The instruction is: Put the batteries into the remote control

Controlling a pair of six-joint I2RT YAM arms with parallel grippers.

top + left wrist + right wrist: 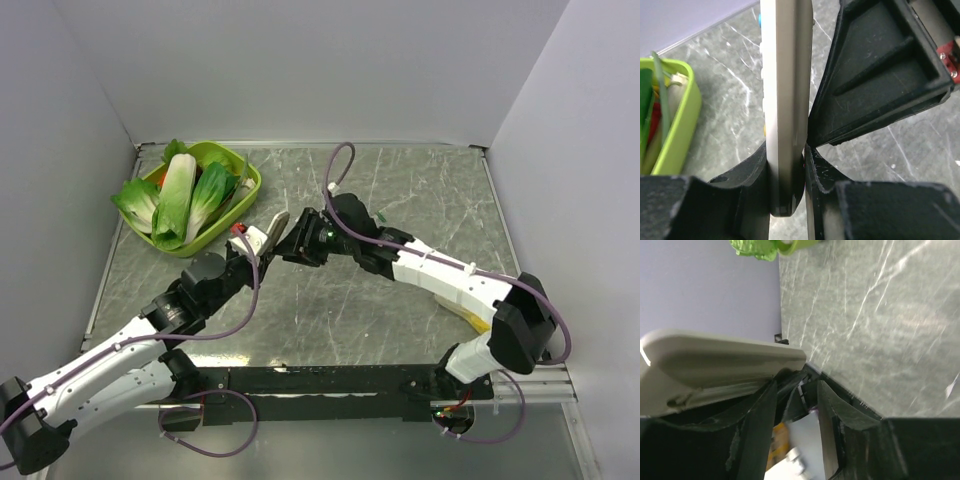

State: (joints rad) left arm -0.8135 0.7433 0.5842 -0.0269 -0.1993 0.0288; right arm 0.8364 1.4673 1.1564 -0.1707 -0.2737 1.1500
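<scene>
One slim rectangular remote control (pixel 785 115), dull grey-brown back toward the right gripper, stands on edge between the fingers of my left gripper (pixel 787 160). It is clamped on both long faces, and its far end sticks out well past my fingertips.

Left arm: stretched from the near-left corner toward table centre, wrist raised off the grey marbled tabletop (pixel 400 290).

Right arm: reaches across from the near-right with the elbow bent. The black right gripper (pixel 797 390) is nose to nose with the left one. Its jaws stand apart with nothing between them. The remote lies just outside one finger (pixel 757 430), and in the left wrist view that finger's tip touches the remote's right-hand face.

Counts:
- Remote: one.
- Battery seen: one tiny green stick-like cylinder (pixel 383 217) on the table beyond my right wrist, too small to be certain.
- Lime-green plastic tray (pixel 252 188): one, beyond and left of my left gripper, holding three leafy green-and-white vegetables (pixel 178 195).
- Yellow object (pixel 468 318): one, mostly hidden under my right forearm.
</scene>
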